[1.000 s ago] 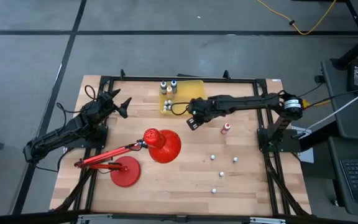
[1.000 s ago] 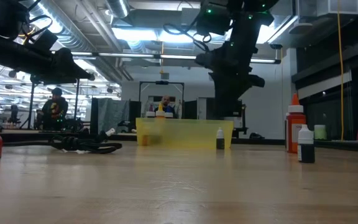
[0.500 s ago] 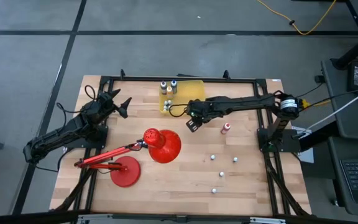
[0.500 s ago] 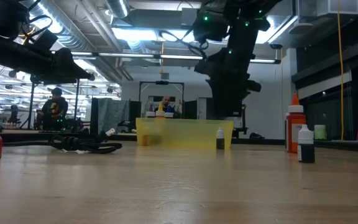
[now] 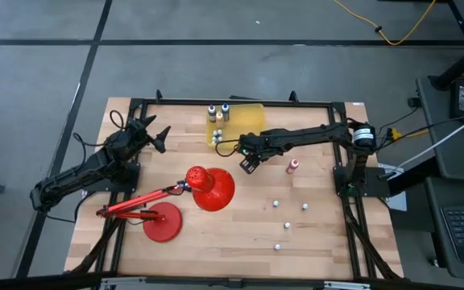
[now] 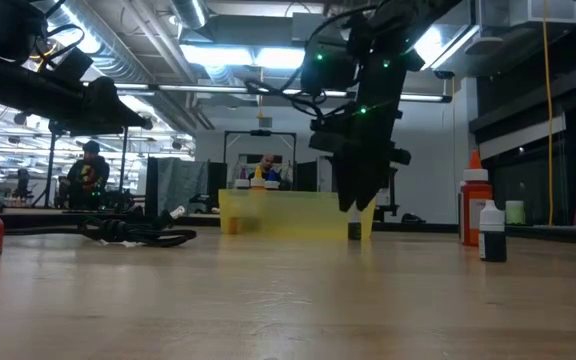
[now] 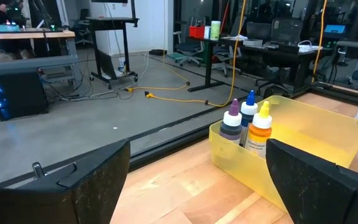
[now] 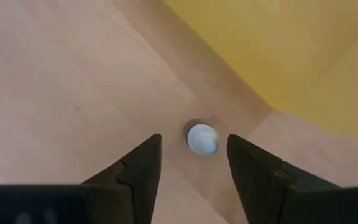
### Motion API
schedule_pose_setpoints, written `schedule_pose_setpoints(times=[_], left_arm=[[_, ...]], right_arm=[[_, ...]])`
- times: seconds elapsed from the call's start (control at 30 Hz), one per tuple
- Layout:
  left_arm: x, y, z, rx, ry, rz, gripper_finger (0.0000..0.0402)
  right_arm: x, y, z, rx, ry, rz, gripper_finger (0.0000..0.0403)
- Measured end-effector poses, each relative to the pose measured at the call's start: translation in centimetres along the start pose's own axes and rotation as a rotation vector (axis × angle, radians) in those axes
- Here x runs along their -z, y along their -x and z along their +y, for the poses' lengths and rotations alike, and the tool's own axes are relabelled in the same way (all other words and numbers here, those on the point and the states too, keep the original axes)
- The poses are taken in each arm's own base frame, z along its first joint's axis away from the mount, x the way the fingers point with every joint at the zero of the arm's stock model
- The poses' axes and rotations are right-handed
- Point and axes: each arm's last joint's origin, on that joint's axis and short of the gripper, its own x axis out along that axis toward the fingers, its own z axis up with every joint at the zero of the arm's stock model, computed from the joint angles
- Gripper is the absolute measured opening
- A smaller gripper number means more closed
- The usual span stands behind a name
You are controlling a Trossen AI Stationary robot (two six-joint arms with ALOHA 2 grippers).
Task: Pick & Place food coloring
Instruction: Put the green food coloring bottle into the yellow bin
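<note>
Wooden table (image 5: 240,229), red lamp (image 5: 176,203), yellow bin (image 5: 236,122), scattered food coloring bottles (image 5: 294,166)

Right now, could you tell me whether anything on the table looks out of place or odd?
Yes: a red desk lamp stands upright on the table. Several small food coloring bottles stand scattered outside the yellow bin. The right gripper hangs, fingers open, over one white-capped bottle beside the bin.

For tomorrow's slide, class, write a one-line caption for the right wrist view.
Open right hand poised above a small white-capped bottle standing beside the translucent yellow bin.
</note>
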Motion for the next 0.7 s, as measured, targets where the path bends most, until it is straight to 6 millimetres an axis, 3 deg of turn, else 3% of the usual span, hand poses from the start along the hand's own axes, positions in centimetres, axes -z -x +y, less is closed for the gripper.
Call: schedule_pose_setpoints(times=[0.43,0.7], left_arm=[[0.0,0.0,0.0,0.0,0.0,0.0,0.0365],[0.0,0.0,0.0,0.0,0.0,0.0,0.0364]], right_arm=[[-0.4,-1.2,-0.4,0.015,0.015,0.01,0.0183],[-0.4,-1.2,-0.4,0.004,0.014,0.018,0.0119]])
